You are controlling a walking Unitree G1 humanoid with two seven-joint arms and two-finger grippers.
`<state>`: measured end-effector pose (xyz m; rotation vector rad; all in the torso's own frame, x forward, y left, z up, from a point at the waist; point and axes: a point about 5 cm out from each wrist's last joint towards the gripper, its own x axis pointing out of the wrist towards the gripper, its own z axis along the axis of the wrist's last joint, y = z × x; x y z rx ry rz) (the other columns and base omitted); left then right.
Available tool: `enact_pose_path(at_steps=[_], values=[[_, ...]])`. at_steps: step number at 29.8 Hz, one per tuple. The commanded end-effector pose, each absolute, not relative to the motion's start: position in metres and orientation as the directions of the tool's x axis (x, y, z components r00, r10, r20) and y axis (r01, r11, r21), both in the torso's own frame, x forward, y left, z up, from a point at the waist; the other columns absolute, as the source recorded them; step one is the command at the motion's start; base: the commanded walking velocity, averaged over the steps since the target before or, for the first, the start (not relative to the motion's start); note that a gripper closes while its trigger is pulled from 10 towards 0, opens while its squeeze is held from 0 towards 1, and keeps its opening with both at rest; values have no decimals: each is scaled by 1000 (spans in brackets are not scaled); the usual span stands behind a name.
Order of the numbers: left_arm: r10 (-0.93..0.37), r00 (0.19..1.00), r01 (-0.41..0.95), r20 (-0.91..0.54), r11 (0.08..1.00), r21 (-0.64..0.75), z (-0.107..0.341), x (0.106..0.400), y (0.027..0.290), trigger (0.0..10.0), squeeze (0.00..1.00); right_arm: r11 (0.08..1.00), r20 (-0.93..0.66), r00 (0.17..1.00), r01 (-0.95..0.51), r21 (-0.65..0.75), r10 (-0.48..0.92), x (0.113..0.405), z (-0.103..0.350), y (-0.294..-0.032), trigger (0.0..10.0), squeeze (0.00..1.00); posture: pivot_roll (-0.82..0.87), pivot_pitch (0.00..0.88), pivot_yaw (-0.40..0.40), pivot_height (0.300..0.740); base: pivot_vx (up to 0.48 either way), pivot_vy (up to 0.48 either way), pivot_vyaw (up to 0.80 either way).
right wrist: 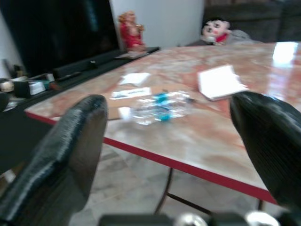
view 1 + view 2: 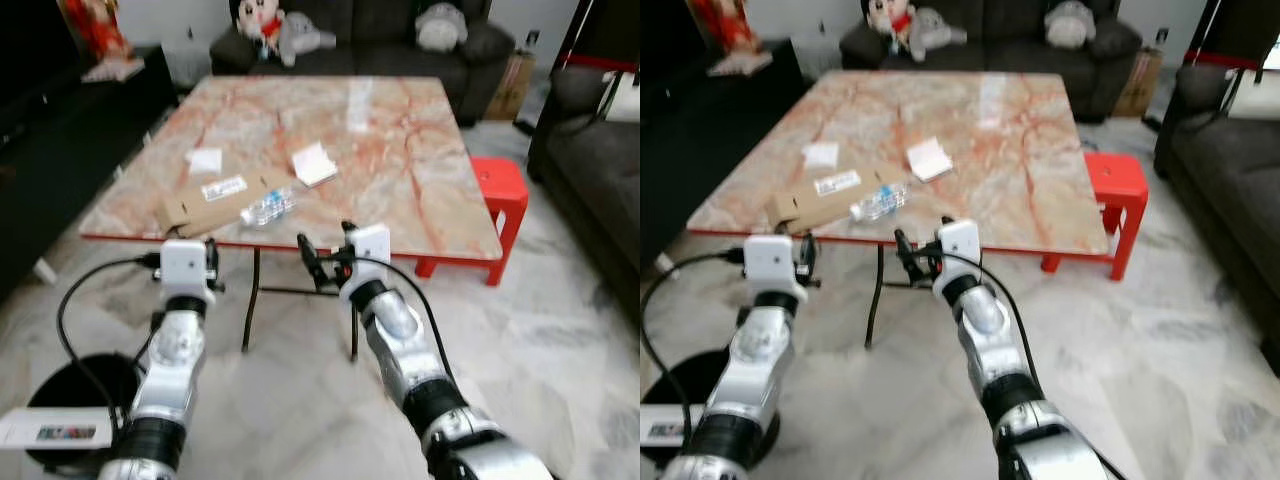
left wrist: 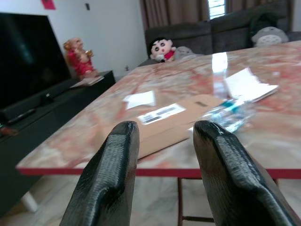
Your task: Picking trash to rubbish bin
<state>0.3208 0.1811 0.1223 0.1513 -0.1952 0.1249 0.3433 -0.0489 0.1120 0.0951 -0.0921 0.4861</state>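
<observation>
Rubbish bin [image 2: 60,385]: black, round, on the floor at near left beside the left arm; a flat white item [image 2: 55,428] lies across its rim, contents otherwise not discernible.

Marble table [image 2: 400,170], near-left part: crushed plastic bottle [image 2: 267,207] resting partly on a flattened cardboard sheet [image 2: 205,205]; white paper [image 2: 205,160] further left, folded white paper [image 2: 313,163] just beyond the bottle.

Left gripper [image 3: 164,165]: before the near table edge, jaws moderately parted, holding nothing.

Right gripper [image 1: 171,141]: near the edge, aimed at the bottle, jaws spread wide, empty.

Wrist views add a television [image 3: 28,52] and figurine [image 3: 77,59] at left. Head views add a red stool [image 2: 497,190] at right and soft toys [image 2: 275,30] on the far sofa [image 2: 380,30].
</observation>
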Motion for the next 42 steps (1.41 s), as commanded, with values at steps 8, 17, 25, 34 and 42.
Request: enact_pose_path(at_steps=[8,17,25,34,42], values=[[83,972,-114,218,984,134,127,323,172,10000,0,878,124,878,-474,73,463,344,116,-46,10000,0,-14,0,23,740,310,0,202],[89,971,-120,221,984,132,128,323,172,10000,0,877,124,877,-475,70,465,344,116,-47,10000,0,-15,0,22,740,311,0,0],[97,970,-128,223,983,130,129,323,174,10000,0,879,128,880,-470,83,458,345,117,-48,10000,0,-12,7,19,740,313,0,161],[96,970,-127,223,984,129,129,323,173,10000,0,879,129,880,-469,89,457,345,117,-48,10000,0,-14,11,20,740,312,0,0],[98,969,-130,226,983,129,130,324,174,10000,0,876,128,878,-473,92,461,345,117,-47,10000,0,-13,13,19,740,312,0,0]])
